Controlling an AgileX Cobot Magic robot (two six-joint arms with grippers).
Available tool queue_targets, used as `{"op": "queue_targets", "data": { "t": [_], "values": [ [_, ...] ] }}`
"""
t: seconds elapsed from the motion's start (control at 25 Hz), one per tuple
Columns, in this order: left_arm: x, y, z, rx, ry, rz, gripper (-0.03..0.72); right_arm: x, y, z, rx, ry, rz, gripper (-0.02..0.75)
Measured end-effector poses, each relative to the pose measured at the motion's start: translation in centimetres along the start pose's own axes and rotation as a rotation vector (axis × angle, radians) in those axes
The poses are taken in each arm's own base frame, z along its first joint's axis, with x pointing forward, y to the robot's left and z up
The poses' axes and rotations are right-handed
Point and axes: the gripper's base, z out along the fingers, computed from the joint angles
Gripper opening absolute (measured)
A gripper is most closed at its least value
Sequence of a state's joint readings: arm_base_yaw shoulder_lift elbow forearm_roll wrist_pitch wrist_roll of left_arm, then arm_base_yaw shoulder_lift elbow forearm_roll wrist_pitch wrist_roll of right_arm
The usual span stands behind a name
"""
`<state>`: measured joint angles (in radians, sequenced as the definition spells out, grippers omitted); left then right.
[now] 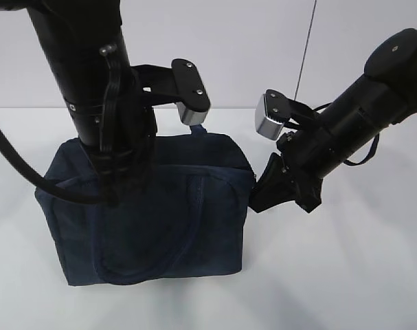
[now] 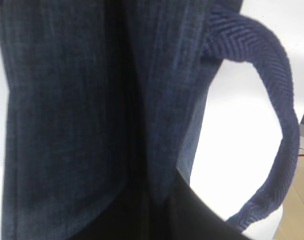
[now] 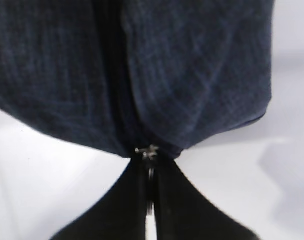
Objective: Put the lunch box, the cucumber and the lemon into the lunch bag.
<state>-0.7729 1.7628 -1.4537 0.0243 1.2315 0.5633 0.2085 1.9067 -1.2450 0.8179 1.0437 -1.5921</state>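
The dark navy lunch bag [image 1: 194,220] stands on the white table with its top zipper closed along its length. My left gripper [image 1: 126,189] comes down on the bag's left top. In the left wrist view its dark fingers [image 2: 202,220] are pressed together on the bag's fabric [image 2: 56,125] by the zipper seam. My right gripper [image 1: 260,189] is at the bag's right end. In the right wrist view it [image 3: 149,167] is shut on the metal zipper pull [image 3: 147,151] at the bag's edge [image 3: 192,75]. The lunch box, cucumber and lemon are out of view.
A loop handle [image 2: 282,125] hangs off the bag's side over the white table [image 1: 345,275]; another loop [image 1: 160,265] lies against the front face. The left arm's black cable hangs in front of the bag's upper left.
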Motion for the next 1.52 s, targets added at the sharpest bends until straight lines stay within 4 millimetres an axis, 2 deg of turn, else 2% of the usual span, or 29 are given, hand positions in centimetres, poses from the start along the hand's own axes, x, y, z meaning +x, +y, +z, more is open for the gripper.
{"op": "queue_targets", "data": {
  "t": [0.6,0.92,1.52],
  "values": [
    [0.2,0.3,-0.1,-0.035,0.016,-0.069,0.000,0.6,-0.6,0.6,0.018,0.020,0.066,-0.013],
    [0.5,0.1,-1.4,-0.054,-0.012,-0.078,0.000,1.7,-1.3,2.3,-0.012,0.041,0.145,-0.013],
    [0.8,0.2,-1.8,-0.077,-0.011,-0.082,0.000,2.5,-1.5,2.9,-0.024,0.087,0.190,-0.013]
  ]
}}
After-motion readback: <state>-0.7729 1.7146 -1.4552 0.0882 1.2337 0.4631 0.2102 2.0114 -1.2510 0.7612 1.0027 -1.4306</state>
